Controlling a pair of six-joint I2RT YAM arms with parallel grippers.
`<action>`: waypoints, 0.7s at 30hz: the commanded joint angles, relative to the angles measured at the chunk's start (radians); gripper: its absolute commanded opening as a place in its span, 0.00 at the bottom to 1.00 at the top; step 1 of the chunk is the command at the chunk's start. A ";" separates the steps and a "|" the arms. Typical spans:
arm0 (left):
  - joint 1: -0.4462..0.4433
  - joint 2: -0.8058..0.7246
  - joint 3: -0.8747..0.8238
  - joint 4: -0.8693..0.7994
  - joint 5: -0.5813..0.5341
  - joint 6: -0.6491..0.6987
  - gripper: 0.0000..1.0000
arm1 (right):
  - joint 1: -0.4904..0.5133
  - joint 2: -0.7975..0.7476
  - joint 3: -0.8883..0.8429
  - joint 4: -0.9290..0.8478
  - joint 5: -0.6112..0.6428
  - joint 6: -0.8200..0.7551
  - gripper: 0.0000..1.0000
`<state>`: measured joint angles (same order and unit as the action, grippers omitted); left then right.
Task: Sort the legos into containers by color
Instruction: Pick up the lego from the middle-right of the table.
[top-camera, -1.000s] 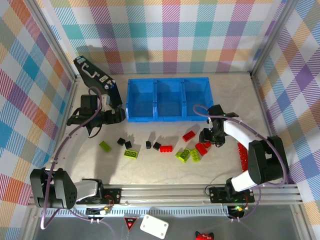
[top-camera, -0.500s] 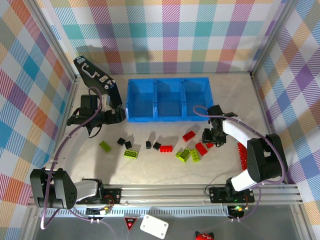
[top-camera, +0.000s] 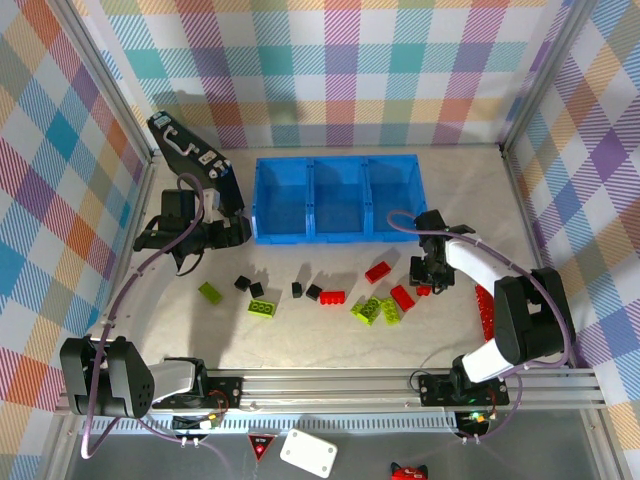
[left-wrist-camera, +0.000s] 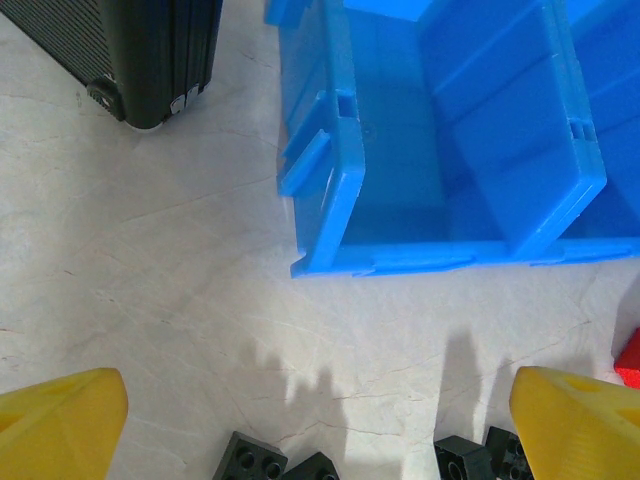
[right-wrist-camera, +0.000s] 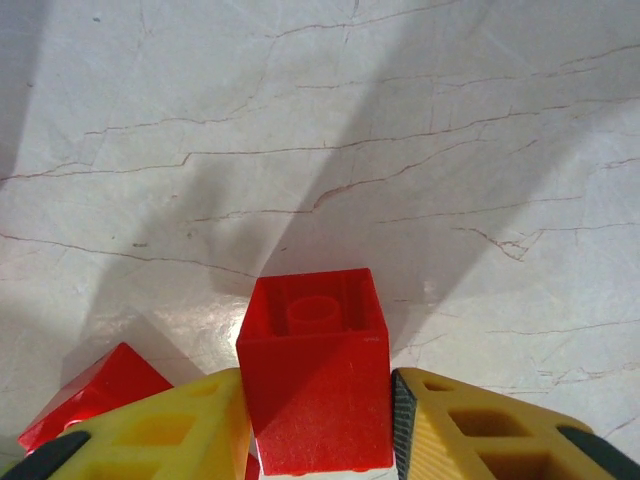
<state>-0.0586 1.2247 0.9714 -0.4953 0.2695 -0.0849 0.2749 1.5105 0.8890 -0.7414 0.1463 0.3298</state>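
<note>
Right wrist: right gripper (right-wrist-camera: 318, 425) clamps the red brick (right-wrist-camera: 314, 350) squarely. Lift straight up, clear the neighbouring red brick (right-wrist-camera: 92, 395), carry to blue tray (top-camera: 336, 159); left gripper (left-wrist-camera: 320, 410) wide open.

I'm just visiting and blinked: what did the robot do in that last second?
The right fingers closed onto a red brick, now squeezed between them. The left fingers stayed wide open and still; the blue tray and other bricks did not move.
</note>
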 joint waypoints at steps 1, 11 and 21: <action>-0.006 -0.010 -0.007 0.006 0.013 0.016 0.98 | 0.002 0.004 -0.006 -0.007 0.012 0.011 0.39; -0.006 -0.021 -0.008 0.009 0.014 0.010 0.98 | 0.003 -0.032 0.034 -0.047 0.006 0.018 0.38; -0.006 -0.026 -0.008 0.003 0.009 0.014 0.98 | 0.005 -0.033 0.233 -0.156 -0.022 0.006 0.36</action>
<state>-0.0586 1.2236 0.9710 -0.4953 0.2695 -0.0849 0.2749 1.4952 1.0573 -0.8299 0.1440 0.3332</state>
